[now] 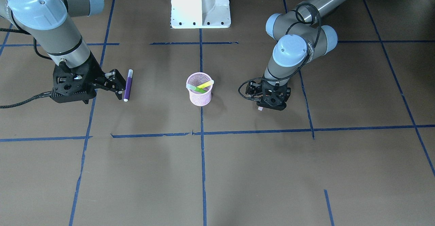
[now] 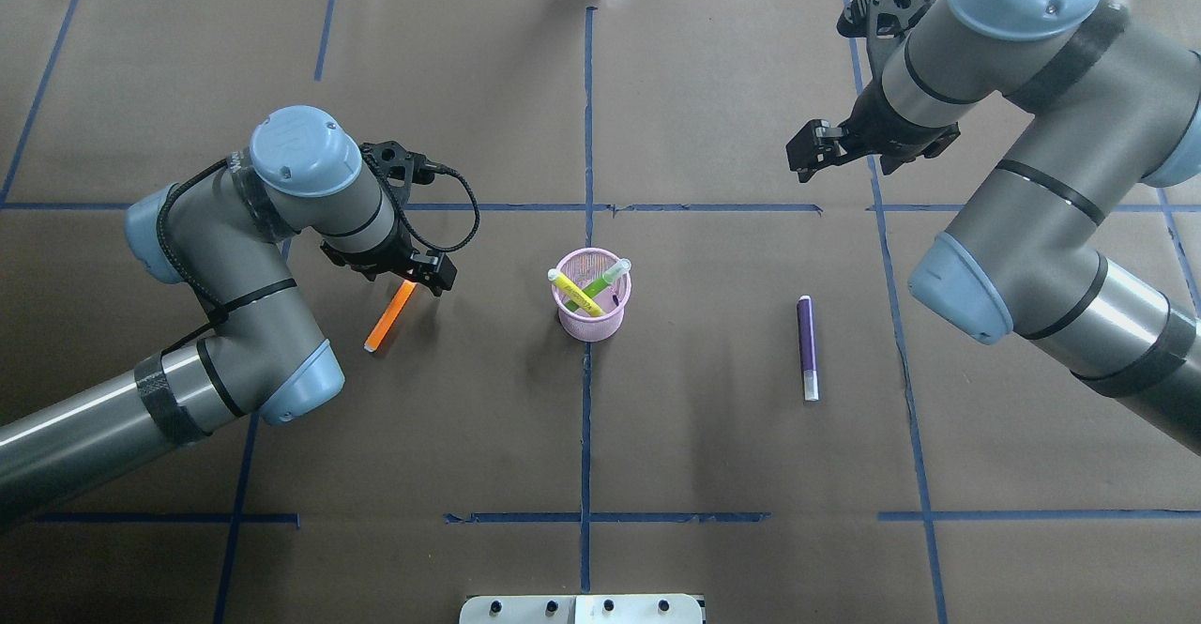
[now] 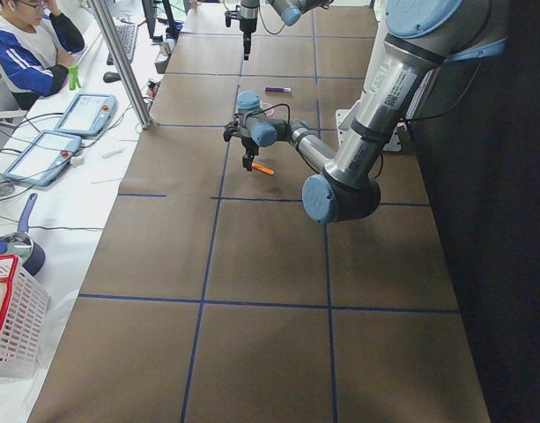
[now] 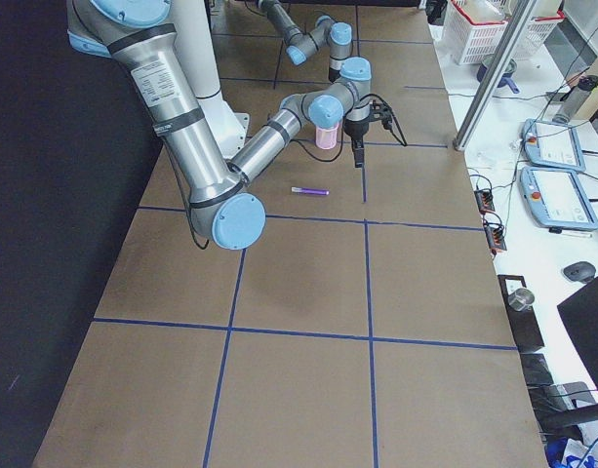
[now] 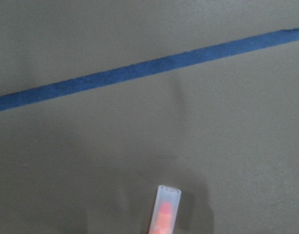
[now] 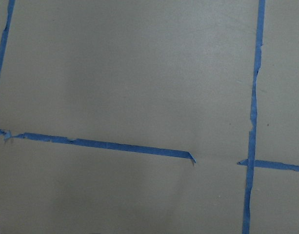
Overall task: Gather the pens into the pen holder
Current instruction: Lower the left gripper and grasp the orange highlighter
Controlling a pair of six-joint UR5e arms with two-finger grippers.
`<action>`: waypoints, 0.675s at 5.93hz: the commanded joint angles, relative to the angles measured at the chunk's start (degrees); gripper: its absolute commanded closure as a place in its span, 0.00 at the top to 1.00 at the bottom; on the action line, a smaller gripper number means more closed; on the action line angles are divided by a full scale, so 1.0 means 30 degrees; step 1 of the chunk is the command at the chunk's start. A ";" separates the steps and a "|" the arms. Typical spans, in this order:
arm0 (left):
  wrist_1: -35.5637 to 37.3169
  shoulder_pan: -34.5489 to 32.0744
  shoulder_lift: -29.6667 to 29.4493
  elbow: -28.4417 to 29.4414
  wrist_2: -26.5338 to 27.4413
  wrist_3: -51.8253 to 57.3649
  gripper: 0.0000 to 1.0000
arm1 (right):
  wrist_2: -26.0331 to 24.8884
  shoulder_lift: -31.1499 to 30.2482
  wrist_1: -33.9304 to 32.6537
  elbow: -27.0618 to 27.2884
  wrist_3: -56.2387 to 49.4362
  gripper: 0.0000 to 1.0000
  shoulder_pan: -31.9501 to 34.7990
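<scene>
A robotics lab: tape-gridded table [image 2: 704,418], teach pendants [image 3: 83,113], seated operator [image 3: 23,53] alongside.

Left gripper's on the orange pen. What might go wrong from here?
1. The left gripper is closing on the orange pen, which lies flat on the table; it may slip or catch the pen holder rim.
2. The yellow pen and green pen cross the opening, so the orange one could jam or tip the cup.
3. The purple pen lies apart from the right gripper; it may roll when grasped.

Pens, 4 tot.: purple pen [image 2: 807,347] x1, orange pen [image 2: 389,316] x1, green pen [image 2: 601,283] x1, yellow pen [image 2: 572,291] x1. Pen holder [image 2: 589,327] x1. Grippers x2: left gripper [image 2: 422,279], right gripper [image 1: 119,84].
</scene>
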 commanded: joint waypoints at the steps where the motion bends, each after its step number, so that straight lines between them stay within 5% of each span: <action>1: 0.0000 0.0025 -0.0001 0.0046 0.0016 -0.0077 0.86 | 0.0025 -0.0006 0.0012 0.0008 0.0000 1.00 0.0001; 4: -0.0030 0.0054 0.0028 0.0046 0.0162 -0.0165 0.68 | 0.0025 0.0024 0.0041 0.0008 0.0000 1.00 0.0001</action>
